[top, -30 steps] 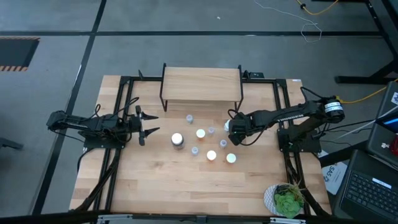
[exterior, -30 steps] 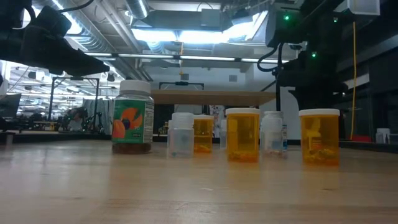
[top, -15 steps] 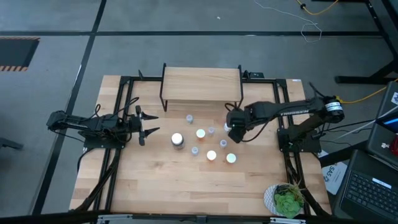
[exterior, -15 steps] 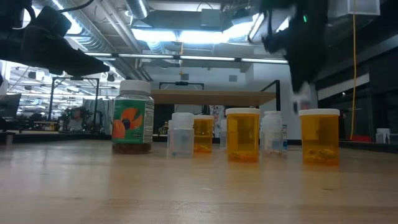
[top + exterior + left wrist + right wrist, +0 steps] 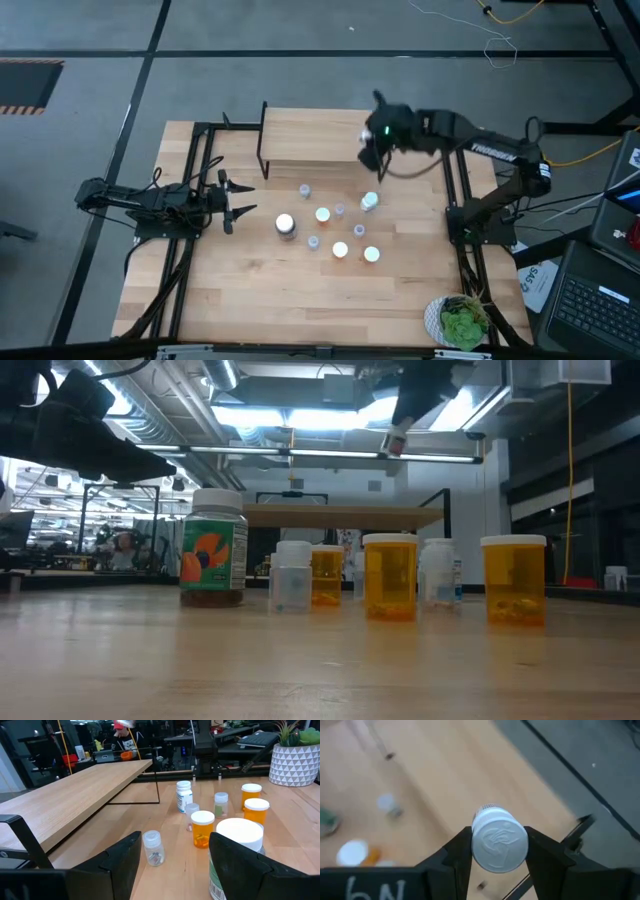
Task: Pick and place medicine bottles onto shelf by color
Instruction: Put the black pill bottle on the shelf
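White bottle (image 5: 499,845) sits clamped between the right gripper's (image 5: 372,143) fingers, carried high over the right end of the shelf (image 5: 322,135) near the bench's far edge, presumably to group it by colour; other bottles (image 5: 330,232) stand mid-bench; the left gripper (image 5: 236,199), by the left edge, waits with fingers spread.

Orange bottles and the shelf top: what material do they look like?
Orange bottles: translucent amber plastic, apparently, since light passes through; opaque white caps, probably plastic. Shelf top: light wood with visible grain, matte; thin black legs, likely metal.
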